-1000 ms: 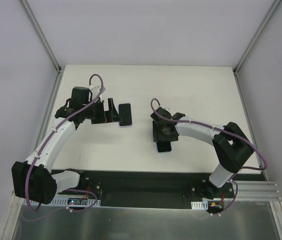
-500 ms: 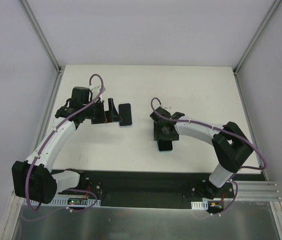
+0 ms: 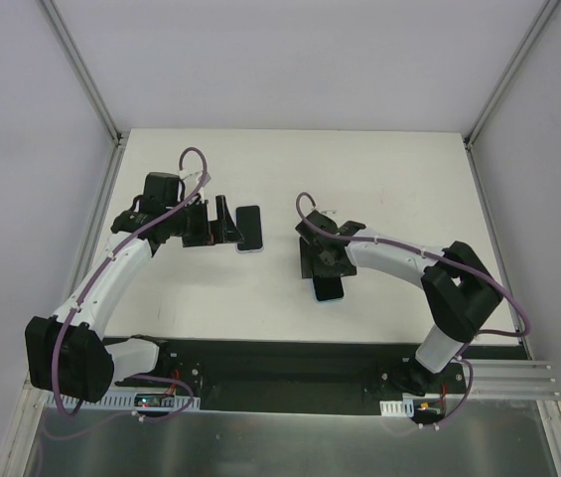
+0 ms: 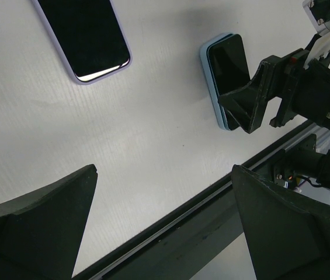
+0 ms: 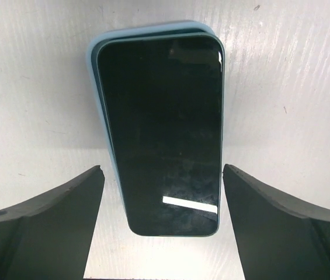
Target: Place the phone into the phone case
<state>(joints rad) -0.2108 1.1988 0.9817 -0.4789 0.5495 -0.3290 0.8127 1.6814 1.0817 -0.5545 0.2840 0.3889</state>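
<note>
Though wide, pincer astride phone case

We see a white table boxed in by pale grey walls. A left strut and a right strut of metal rise from its far corners. Along its near edge lies a black strip, with a ribbed silver rail at the right end and shiny sheet metal below.

The left arm reaches forward with its elbow bent, and the left gripper points to the right, jaws spread wide. The right arm folds in toward the middle, with the right gripper aimed downward, jaws likewise wide apart.
</note>
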